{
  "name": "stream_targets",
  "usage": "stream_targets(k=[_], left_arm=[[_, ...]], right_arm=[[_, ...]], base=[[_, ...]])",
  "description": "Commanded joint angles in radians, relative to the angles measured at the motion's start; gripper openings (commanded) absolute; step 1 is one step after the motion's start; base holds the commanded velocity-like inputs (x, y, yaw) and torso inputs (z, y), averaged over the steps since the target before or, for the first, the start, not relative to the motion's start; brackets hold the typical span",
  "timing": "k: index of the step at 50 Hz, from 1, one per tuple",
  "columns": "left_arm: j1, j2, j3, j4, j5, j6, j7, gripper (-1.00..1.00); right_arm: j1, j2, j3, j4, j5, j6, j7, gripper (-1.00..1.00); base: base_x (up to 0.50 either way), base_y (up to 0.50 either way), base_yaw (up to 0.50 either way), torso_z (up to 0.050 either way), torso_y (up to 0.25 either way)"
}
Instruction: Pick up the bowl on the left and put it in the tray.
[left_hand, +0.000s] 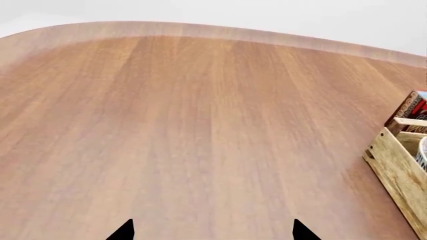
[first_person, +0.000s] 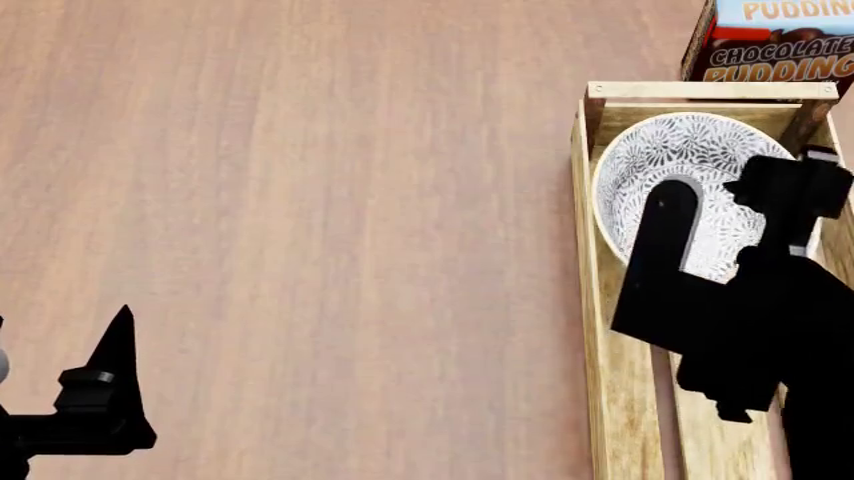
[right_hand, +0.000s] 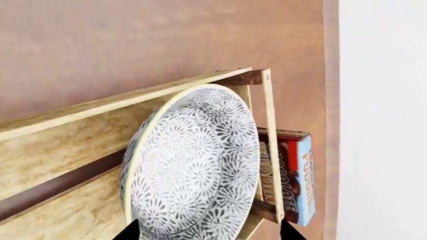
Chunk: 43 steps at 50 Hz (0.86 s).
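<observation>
1. Left wrist view: the left gripper (left_hand: 212, 231) shows only two black fingertips set wide apart, open over bare table (left_hand: 187, 130). A corner of the tray (left_hand: 395, 167) is at the edge.
2. Head view: the bowl (first_person: 674, 165) sits in the tray's (first_person: 601, 300) far end, near the pudding box (first_person: 774, 45). The right gripper (first_person: 767, 225) hangs over it.
3. Right wrist view: the right fingertips (right_hand: 130, 231) stand apart, straddling the bowl (right_hand: 193, 165) and not clamping it.
</observation>
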Motion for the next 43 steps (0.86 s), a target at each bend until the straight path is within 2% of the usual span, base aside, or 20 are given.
stream_targets(k=[1, 4, 5, 9, 13, 16, 20, 21, 28, 33, 37, 39, 41, 43], left_arm=[[0.001, -0.005, 0.000, 0.011, -0.006, -0.002, -0.007, 1.00], [0.000, -0.008, -0.001, 0.014, -0.008, -0.003, -0.009, 1.00], [0.002, -0.011, -0.003, 0.023, -0.007, -0.002, -0.011, 1.00], [0.005, -0.015, -0.003, 0.035, -0.006, 0.000, -0.014, 1.00], [0.011, -0.022, 0.005, 0.047, 0.013, 0.017, -0.008, 1.00], [0.030, -0.029, 0.017, 0.060, 0.049, 0.056, 0.007, 1.00], [0.055, -0.029, 0.018, 0.051, 0.075, 0.096, 0.022, 1.00], [0.072, -0.027, 0.012, 0.043, 0.089, 0.122, 0.027, 1.00], [0.137, -0.026, -0.011, 0.011, 0.145, 0.219, 0.051, 1.00], [0.210, -0.019, -0.012, -0.018, 0.184, 0.313, 0.094, 1.00], [0.288, -0.010, 0.005, -0.065, 0.251, 0.431, 0.146, 1.00], [0.327, -0.001, 0.026, -0.122, 0.301, 0.512, 0.184, 1.00], [0.355, 0.008, 0.038, -0.175, 0.325, 0.575, 0.216, 1.00], [0.370, 0.010, 0.042, -0.198, 0.306, 0.589, 0.240, 1.00]], right_arm=[[-0.097, 0.155, 0.169, -0.367, 0.092, 0.054, 0.145, 1.00], [-0.171, 0.167, 0.218, -0.436, 0.096, 0.088, 0.274, 1.00], [-0.223, 0.168, 0.257, -0.478, 0.100, 0.113, 0.371, 1.00], [-0.334, 0.176, 0.369, -0.564, 0.182, 0.133, 0.517, 1.00], [-0.495, 0.159, 0.508, -0.643, 0.245, 0.135, 0.728, 1.00], [-0.647, 0.103, 0.641, -0.705, 0.329, 0.140, 0.864, 1.00], [-0.768, 0.031, 0.729, -0.721, 0.391, 0.116, 0.952, 1.00], [-0.827, -0.017, 0.769, -0.711, 0.418, 0.086, 0.992, 1.00], [-1.000, -0.155, 0.832, -0.640, 0.497, -0.132, 1.042, 1.00], [-1.154, -0.275, 0.859, -0.534, 0.512, -0.403, 1.057, 1.00], [-1.253, -0.340, 0.847, -0.430, 0.480, -0.647, 1.020, 1.00], [-1.274, -0.362, 0.841, -0.392, 0.568, -0.694, 0.977, 1.00], [-1.280, -0.392, 0.814, -0.316, 0.579, -0.757, 0.931, 1.00], [-1.290, -0.407, 0.800, -0.276, 0.599, -0.792, 0.901, 1.00]], base=[[0.00, 0.00, 0.00, 0.000, 0.000], [0.00, 0.00, 0.00, 0.000, 0.000], [0.00, 0.00, 0.00, 0.000, 0.000], [0.00, 0.00, 0.00, 0.000, 0.000], [0.00, 0.00, 0.00, 0.000, 0.000], [0.00, 0.00, 0.00, 0.000, 0.000], [0.00, 0.00, 0.00, 0.000, 0.000], [0.00, 0.00, 0.00, 0.000, 0.000], [0.00, 0.00, 0.00, 0.000, 0.000], [0.00, 0.00, 0.00, 0.000, 0.000], [0.00, 0.00, 0.00, 0.000, 0.000], [0.00, 0.00, 0.00, 0.000, 0.000], [0.00, 0.00, 0.00, 0.000, 0.000], [0.00, 0.00, 0.00, 0.000, 0.000]])
